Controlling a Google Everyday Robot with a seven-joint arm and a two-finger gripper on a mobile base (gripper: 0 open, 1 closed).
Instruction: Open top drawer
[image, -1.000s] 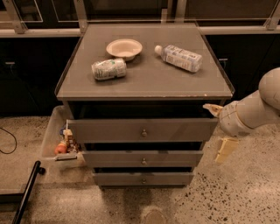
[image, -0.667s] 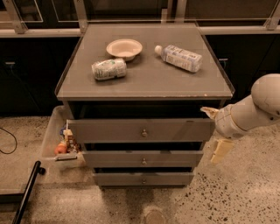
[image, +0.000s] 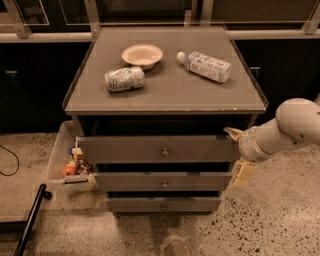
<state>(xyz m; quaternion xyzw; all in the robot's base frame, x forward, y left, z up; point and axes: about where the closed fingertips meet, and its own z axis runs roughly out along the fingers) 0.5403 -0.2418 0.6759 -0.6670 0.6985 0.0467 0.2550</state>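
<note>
The top drawer (image: 150, 149) is the widest grey front of three, with a small round metal knob (image: 164, 151) at its middle. It stands a little forward of the cabinet, with a dark gap above it. My gripper (image: 238, 153) is at the drawer's right end, on a white arm (image: 295, 125) coming in from the right. One beige finger (image: 231, 132) points at the front's upper right corner. The other finger (image: 244, 173) hangs lower, beside the second drawer. The fingers are spread apart and hold nothing.
Two narrower drawers (image: 163, 181) sit below. On the cabinet top (image: 170, 95) lie a bowl (image: 142, 54), a can on its side (image: 124, 79) and a plastic bottle (image: 205, 65). A clear bin (image: 60, 160) with small items stands at the left. A black pole (image: 30, 220) lies on the floor.
My arm and gripper have moved left and slightly down, closer to the right end of the top drawer. The drawer and the things on top have not moved.
</note>
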